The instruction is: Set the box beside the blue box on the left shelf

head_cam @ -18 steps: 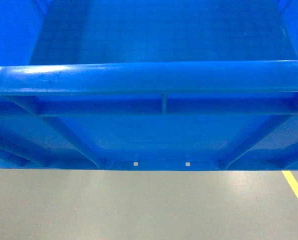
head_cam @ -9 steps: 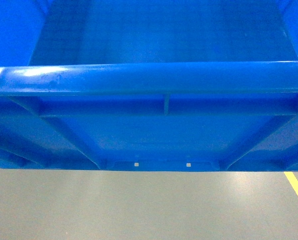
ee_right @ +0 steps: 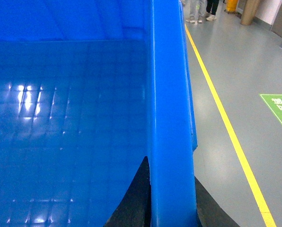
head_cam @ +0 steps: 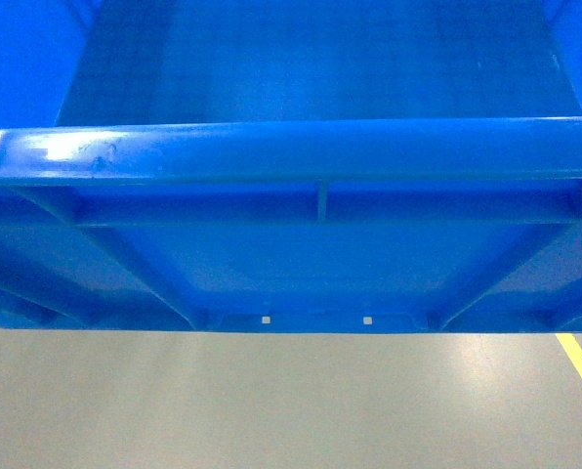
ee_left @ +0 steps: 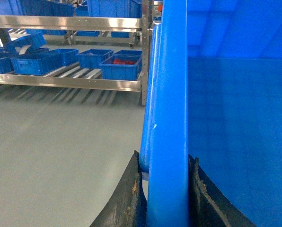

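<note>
The box (head_cam: pixel 301 254), a large bright-blue open-top crate, filled the upper two thirds of the head view, its thick rounded rim running straight across the middle of the frame and its gridded inner bottom showing above that. Below the rim the outer wall showed one short vertical rib at centre and diagonal ribs slanting down toward the bottom centre. It hung above the grey floor (head_cam: pixel 271 401), which took up the bottom third of that frame.

In the left wrist view the shelf (ee_left: pixel 70 52), a steel rack with roller tracks, stood across the upper left of the frame, well apart from the held box. Several blue crates (ee_left: pixel 30 59) sat on its lower level, one of them (ee_left: pixel 119 66) holding something red.

A yellow line (ee_right: pixel 226 127) ran along the floor at the right of the right wrist view, from top centre to the bottom right. A green floor marking (ee_right: pixel 279 111) lay at the far right edge.

The left end effector (ee_left: pixel 165 189), at the bottom centre of the left wrist view, was clamped on the box's side rim, one dark finger (ee_left: pixel 129 194) on either face of the wall. The right end effector (ee_right: pixel 171 198), at the bottom centre of the right wrist view, gripped the opposite rim the same way.

Two small pale squares (head_cam: pixel 266 319) sat near the base of the outer wall in the head view.
</note>
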You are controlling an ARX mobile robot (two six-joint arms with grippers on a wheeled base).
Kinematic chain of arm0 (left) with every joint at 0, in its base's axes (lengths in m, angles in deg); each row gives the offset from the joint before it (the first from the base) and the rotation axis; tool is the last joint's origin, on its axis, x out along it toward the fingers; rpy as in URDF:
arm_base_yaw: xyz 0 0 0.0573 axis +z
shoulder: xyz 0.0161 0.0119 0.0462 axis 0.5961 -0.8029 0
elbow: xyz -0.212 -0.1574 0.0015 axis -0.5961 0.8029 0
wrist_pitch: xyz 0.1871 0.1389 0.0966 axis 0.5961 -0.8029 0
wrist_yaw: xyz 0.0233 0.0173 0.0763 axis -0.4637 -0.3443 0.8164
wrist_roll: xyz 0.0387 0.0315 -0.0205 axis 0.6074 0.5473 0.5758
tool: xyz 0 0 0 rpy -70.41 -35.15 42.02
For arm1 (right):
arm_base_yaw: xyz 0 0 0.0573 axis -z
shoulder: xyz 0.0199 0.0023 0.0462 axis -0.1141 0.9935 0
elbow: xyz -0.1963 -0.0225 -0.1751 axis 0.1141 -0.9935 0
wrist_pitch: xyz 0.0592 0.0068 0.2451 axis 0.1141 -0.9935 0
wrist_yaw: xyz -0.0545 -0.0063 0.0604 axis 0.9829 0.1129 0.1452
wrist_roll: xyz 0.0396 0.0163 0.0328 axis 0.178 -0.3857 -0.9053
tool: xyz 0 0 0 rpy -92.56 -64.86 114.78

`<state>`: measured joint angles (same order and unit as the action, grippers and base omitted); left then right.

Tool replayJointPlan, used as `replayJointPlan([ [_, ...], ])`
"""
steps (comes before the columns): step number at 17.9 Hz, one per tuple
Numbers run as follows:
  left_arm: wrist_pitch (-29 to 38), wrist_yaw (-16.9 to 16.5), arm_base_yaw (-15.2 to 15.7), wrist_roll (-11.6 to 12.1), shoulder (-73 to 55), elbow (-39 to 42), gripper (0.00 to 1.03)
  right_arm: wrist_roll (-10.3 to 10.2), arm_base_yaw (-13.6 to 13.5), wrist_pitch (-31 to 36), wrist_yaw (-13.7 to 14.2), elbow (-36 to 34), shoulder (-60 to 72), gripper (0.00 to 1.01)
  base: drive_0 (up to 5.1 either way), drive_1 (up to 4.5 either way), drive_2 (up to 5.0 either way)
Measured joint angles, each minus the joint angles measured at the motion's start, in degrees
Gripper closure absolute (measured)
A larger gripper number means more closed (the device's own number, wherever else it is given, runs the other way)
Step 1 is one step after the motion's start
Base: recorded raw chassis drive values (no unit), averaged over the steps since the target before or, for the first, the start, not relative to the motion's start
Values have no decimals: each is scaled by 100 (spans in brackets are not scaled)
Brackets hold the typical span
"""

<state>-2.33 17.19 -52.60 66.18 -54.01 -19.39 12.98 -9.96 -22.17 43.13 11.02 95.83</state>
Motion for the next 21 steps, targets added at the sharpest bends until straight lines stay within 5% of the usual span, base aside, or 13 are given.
replayJointPlan([
  [21, -11, 0, -2, 4, 0, 0, 86, 0, 0, -7, -2, 0, 11, 93, 2, 408, -405],
])
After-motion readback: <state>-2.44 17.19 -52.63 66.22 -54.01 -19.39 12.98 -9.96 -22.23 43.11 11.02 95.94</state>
